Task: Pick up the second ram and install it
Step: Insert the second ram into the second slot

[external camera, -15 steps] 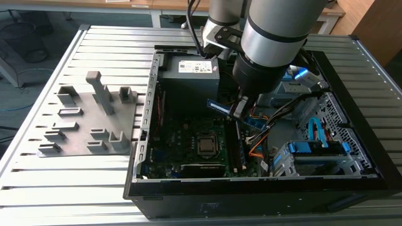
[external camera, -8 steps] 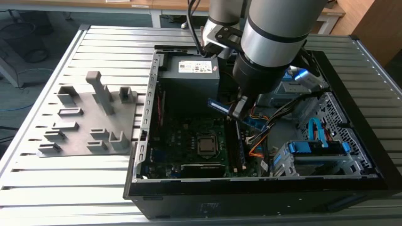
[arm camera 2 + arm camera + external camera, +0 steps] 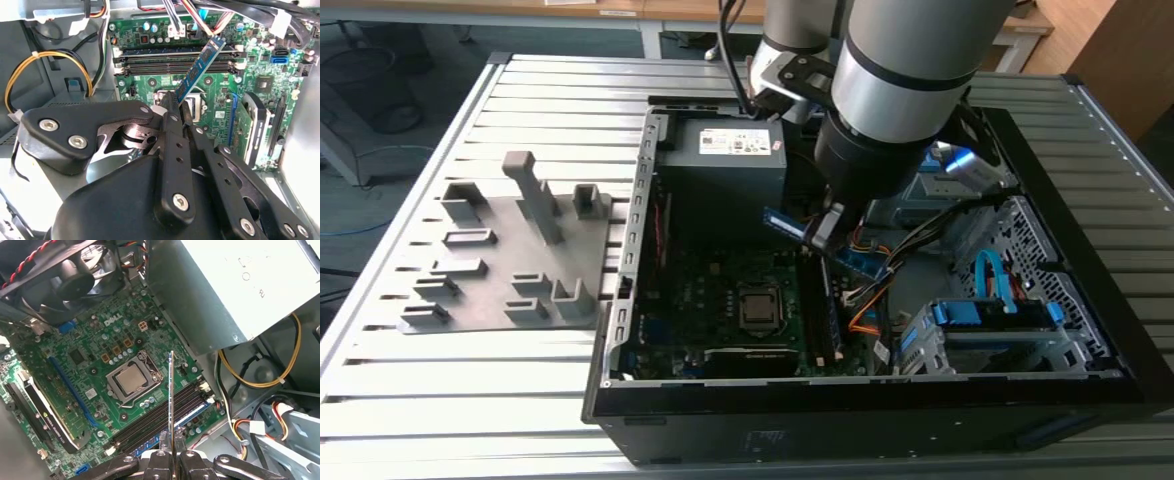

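My gripper (image 3: 825,232) hangs inside the open computer case (image 3: 854,400), shut on the second ram (image 3: 858,263), a thin blue stick held by its middle and tilted. In the second wrist view the black fingers (image 3: 172,125) clamp the ram (image 3: 200,67), whose free end points toward the row of memory slots (image 3: 175,56). In the first wrist view the ram (image 3: 171,400) shows edge-on above the slots (image 3: 165,416), apart from them, next to the processor socket (image 3: 132,380).
The gray holder tray (image 3: 507,250) with upright blocks lies on the slatted table at the exterior view's left. Inside the case sit the power supply (image 3: 727,150), a fan (image 3: 75,285), an expansion card (image 3: 255,130), loose cables (image 3: 874,300) and a blue drive cage (image 3: 994,320).
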Controlling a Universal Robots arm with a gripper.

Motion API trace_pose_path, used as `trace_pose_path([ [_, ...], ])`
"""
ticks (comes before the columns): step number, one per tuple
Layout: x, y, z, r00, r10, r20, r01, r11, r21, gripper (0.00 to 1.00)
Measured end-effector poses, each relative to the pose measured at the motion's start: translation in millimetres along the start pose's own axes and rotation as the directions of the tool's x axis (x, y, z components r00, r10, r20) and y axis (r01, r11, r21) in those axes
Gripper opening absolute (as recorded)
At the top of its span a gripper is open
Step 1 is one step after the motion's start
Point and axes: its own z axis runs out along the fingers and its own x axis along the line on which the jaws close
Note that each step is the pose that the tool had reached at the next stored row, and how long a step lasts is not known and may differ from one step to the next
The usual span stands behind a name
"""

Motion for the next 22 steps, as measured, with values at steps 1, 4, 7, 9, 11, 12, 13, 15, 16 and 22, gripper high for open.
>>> trace_pose_path([
  [1, 0.0, 0.0, 0.0, 1.0000, 0.004, 0.0003, -0.004, 1.0000, 0.0003, 0.14],
  [4, 0.0, 0.0, 0.1, 0.9998, 0.018, 0.0011, -0.018, 0.9998, 0.0014, 0.14],
  [7, 0.0, 0.0, 0.2, 0.9995, 0.031, 0.0020, -0.031, 0.9995, 0.0025, 0.14],
  [9, 0.0, 0.0, 0.2, 0.9992, 0.039, 0.0025, -0.039, 0.9992, 0.0031, 0.14],
  [11, 0.0, 0.0, 0.3, 0.9988, 0.048, 0.0030, -0.048, 0.9988, 0.0038, 0.14],
  [12, 0.0, 0.0, 0.3, 0.9986, 0.052, 0.0033, -0.052, 0.9986, 0.0042, 0.14],
  [13, 0.0, 0.0, 0.3, 0.9984, 0.056, 0.0036, -0.056, 0.9984, 0.0045, 0.14],
  [15, 0.0, 0.0, 0.3, 0.9979, 0.064, 0.0041, -0.064, 0.9979, 0.0051, 0.14],
  [16, 0.0, 0.0, 0.3, 0.9976, 0.068, 0.0044, -0.068, 0.9976, 0.0054, 0.14],
  [22, 0.0, 0.0, 0.4, 0.9957, 0.093, 0.0059, -0.093, 0.9957, 0.0073, 0.14],
])
